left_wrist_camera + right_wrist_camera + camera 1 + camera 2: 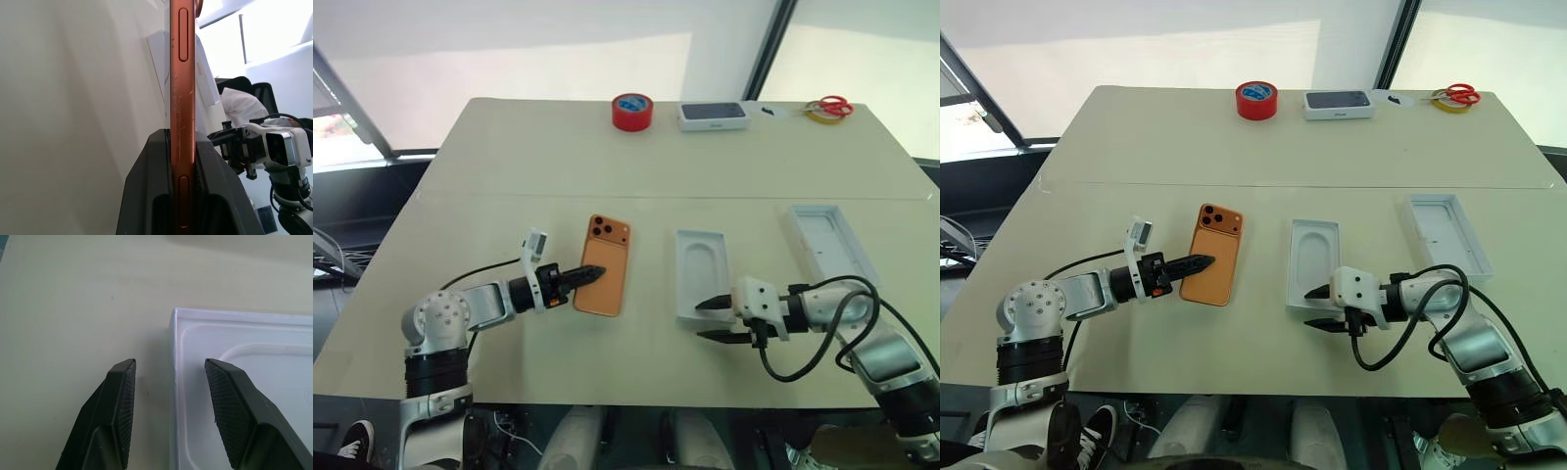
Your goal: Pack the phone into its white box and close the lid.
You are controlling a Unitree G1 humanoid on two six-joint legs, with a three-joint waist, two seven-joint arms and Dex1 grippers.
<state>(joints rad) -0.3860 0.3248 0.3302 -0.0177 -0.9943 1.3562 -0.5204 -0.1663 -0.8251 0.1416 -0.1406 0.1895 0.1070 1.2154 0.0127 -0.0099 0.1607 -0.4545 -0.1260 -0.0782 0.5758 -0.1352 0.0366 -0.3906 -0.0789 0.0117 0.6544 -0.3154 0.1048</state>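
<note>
At the near edge of the table (pixel 509 147), right side, the right gripper (pixel 715 320) points left, fingers parted with a clear gap, holding nothing. One finger (pixel 117 401) is over bare tabletop, the other (pixel 234 411) over the inside of the white box (pixel 701 274), so the box's near wall sits between them; can't tell if either finger touches it. Box is open, upright walls, white moulded liner with an oval recess, lying near the table's middle, just far of the right gripper.

Near left, the left gripper (pixel 587 275) points right and is clamped on the phone (pixel 606 264). In the left wrist view the phone's orange edge (pixel 182 122) sits tight between the two black fingers (pixel 146 196). Phone is back-up, darker camera block with three lenses at its far left corner, sitting left of the white box and apart from it. Can't tell if it is resting on the table or lifted slightly.

Right of the box and a bit farther off, the lid (pixel 828 243) lies open side up, plain pale inside, apart from the box.

At the far edge: red tape roll (pixel 632 111), then to its right a closed white box with a dark top (pixel 713 116), then red-handled scissors (pixel 829 105) over a yellow tape roll (pixel 820 116) at far right.
</note>
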